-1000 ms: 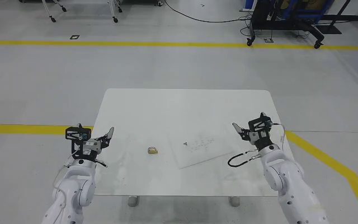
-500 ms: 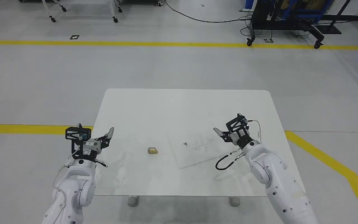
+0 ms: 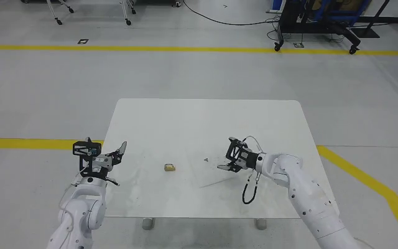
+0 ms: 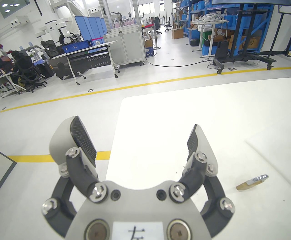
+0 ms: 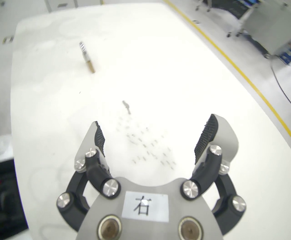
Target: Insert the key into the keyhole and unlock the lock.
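Right claw [image 5: 155, 123], released, hovers over bench [image 3: 186, 118] at 3 o'clock of key [image 3: 206, 160]; padlock [image 3: 169, 167] at 9 o'clock. Left claw [image 4: 136, 125] released.

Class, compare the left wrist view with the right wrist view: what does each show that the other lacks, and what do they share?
Left wrist view alone: the left pincer, open, and a workshop behind with desks and shelving. Right wrist view alone: the right pincer, open, with the key lying free ahead of it beside a scatter of small dark marks on the table. Both: the brass lock lying on the white table, and a yellow floor line.
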Controlling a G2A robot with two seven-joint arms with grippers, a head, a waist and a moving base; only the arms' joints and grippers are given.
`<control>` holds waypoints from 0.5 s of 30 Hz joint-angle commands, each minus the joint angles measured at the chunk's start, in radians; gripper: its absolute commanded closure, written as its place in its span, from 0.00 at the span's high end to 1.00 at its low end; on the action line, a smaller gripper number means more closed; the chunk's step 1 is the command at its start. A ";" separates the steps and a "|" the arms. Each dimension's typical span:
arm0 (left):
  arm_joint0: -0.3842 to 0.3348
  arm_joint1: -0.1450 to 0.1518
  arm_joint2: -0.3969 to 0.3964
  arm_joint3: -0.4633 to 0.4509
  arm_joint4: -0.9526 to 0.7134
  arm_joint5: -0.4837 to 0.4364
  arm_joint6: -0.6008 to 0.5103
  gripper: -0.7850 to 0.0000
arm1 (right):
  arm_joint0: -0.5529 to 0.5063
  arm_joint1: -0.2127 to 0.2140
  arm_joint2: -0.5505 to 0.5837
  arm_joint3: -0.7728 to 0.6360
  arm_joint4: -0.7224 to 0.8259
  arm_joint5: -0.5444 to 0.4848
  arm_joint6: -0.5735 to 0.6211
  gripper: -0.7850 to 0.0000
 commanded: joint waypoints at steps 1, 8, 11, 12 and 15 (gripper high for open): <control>0.000 0.000 0.000 0.000 0.000 0.000 0.000 1.00 | 0.070 -0.006 -0.053 0.060 -0.044 -0.083 0.006 1.00; 0.000 0.000 0.000 0.000 0.000 0.000 0.000 1.00 | 0.249 -0.045 -0.216 0.219 -0.055 -0.160 -0.012 1.00; 0.000 0.000 0.000 0.000 0.000 0.000 0.000 1.00 | 0.294 -0.060 -0.257 0.259 -0.066 -0.134 0.021 0.66; 0.000 0.000 0.000 0.000 0.000 0.000 0.000 1.00 | 0.305 -0.066 -0.271 0.269 -0.062 -0.124 0.033 0.57; 0.000 0.000 0.000 0.000 0.000 0.000 0.000 1.00 | 0.336 -0.081 -0.310 0.299 -0.052 -0.119 0.064 0.45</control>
